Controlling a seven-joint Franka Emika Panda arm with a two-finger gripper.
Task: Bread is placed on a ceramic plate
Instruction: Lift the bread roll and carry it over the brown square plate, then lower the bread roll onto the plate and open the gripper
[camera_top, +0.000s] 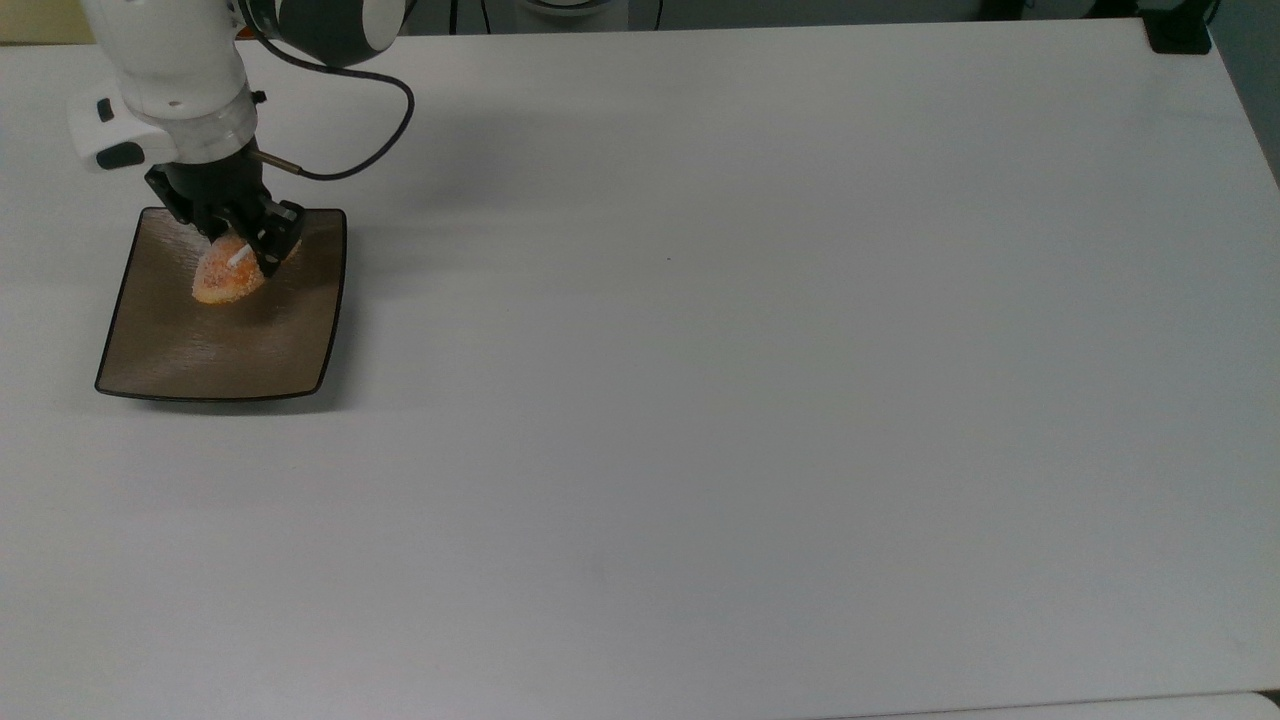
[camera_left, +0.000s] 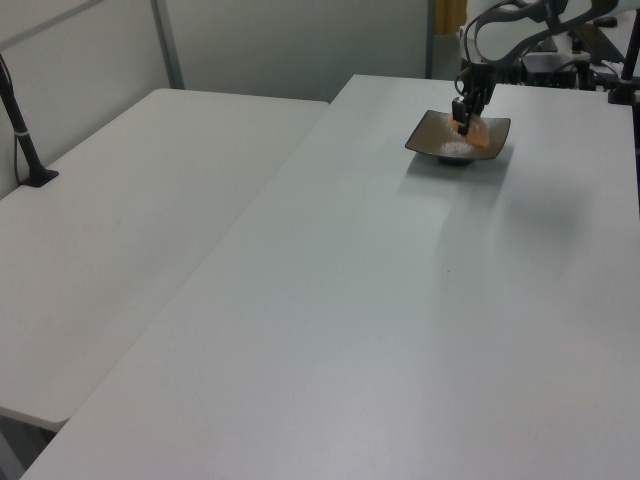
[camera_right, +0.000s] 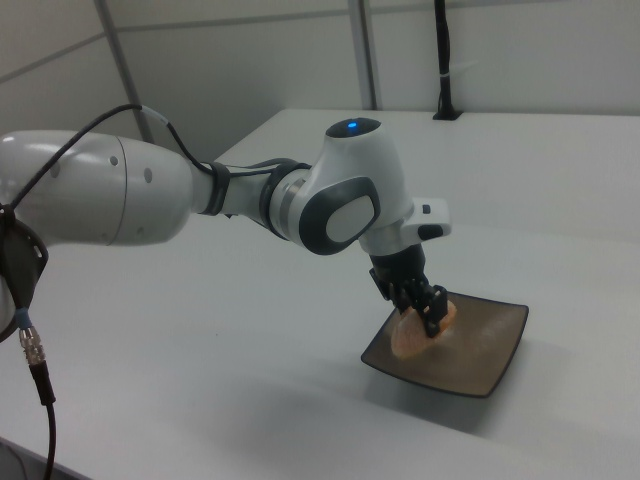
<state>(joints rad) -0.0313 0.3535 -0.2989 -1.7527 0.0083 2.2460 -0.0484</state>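
The bread (camera_top: 222, 281) (camera_left: 478, 136) (camera_right: 418, 335), an orange-brown bun with a white stripe, hangs tilted over the back part of the ceramic plate (camera_top: 250, 350) (camera_left: 432, 140) (camera_right: 480, 365). My gripper (camera_top: 240, 252) (camera_left: 463, 121) (camera_right: 425, 312) is shut on the bun's upper end. The square brown plate with its black rim sits near the top view's left edge of the white table. Whether the bun's lower end touches the plate, I cannot tell.
The white arm (camera_right: 150, 195) reaches in from the top view's upper left, with a black cable (camera_top: 385, 130) looping beside it. A second white table (camera_left: 120, 220) adjoins in the left view's left. A black post base (camera_top: 1178, 30) stands at the top view's far right corner.
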